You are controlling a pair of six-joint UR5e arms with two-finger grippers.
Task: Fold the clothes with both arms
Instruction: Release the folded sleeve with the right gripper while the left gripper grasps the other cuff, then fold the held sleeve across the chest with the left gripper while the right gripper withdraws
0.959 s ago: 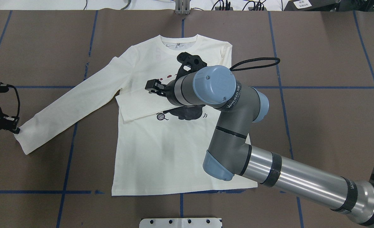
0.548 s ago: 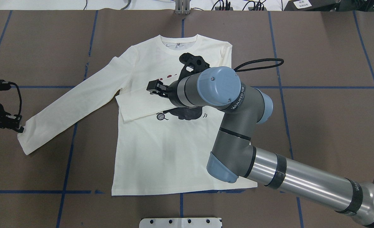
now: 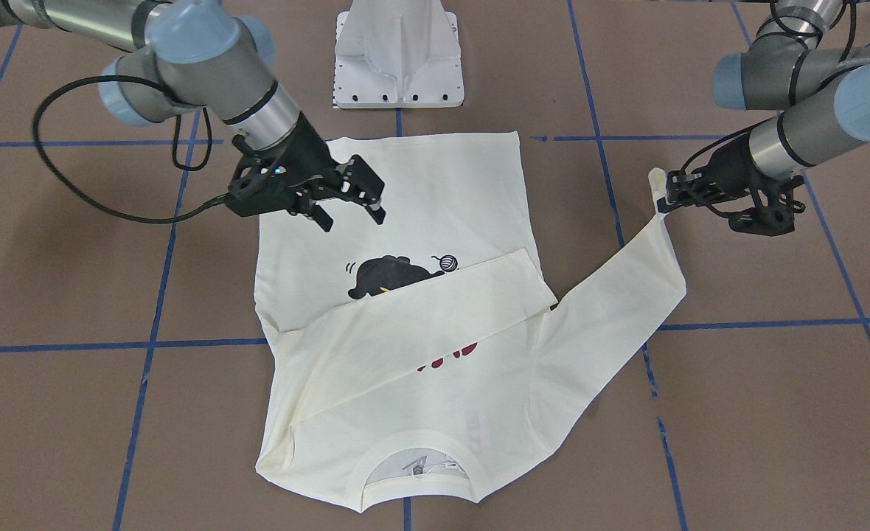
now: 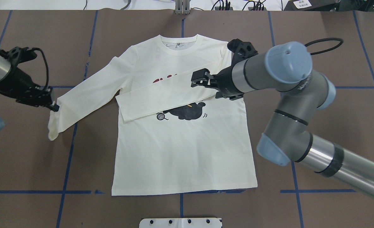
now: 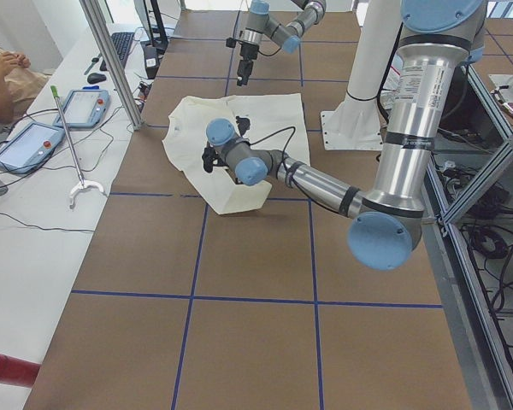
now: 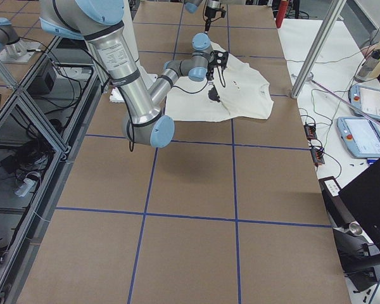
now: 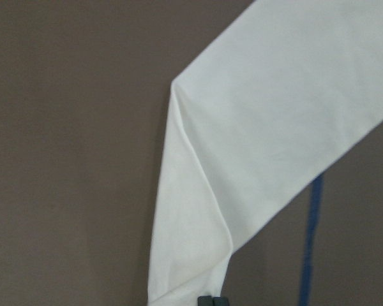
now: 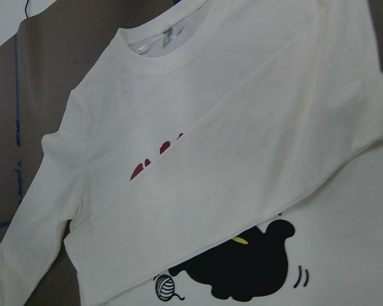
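Observation:
The cream-white long-sleeved shirt (image 4: 180, 152) lies front up on the brown table, collar at the far side. One sleeve (image 4: 161, 95) lies folded across the chest, partly covering the red lettering and the black cat print (image 4: 187, 112). My right gripper (image 4: 194, 79) hovers open above that sleeve, holding nothing; from the front its spread fingers (image 3: 354, 220) show above the shirt (image 3: 442, 184). My left gripper (image 4: 54, 107) is shut on the cuff of the other sleeve (image 4: 88, 85), whose end is lifted and bent. The cuff hangs from the pinched fingertips (image 7: 210, 301).
The white pedestal base (image 3: 398, 51) stands at the near edge behind the shirt's hem. Blue tape lines cross the table. A black cable loop (image 4: 325, 44) hangs off the right wrist. Control tablets (image 5: 85, 107) and a person's hand (image 5: 8, 68) are at a side bench.
My right gripper has drawn back to the right along the folded sleeve, staying open. My left gripper has carried the cuff right and toward the far side, bending the sleeve end.

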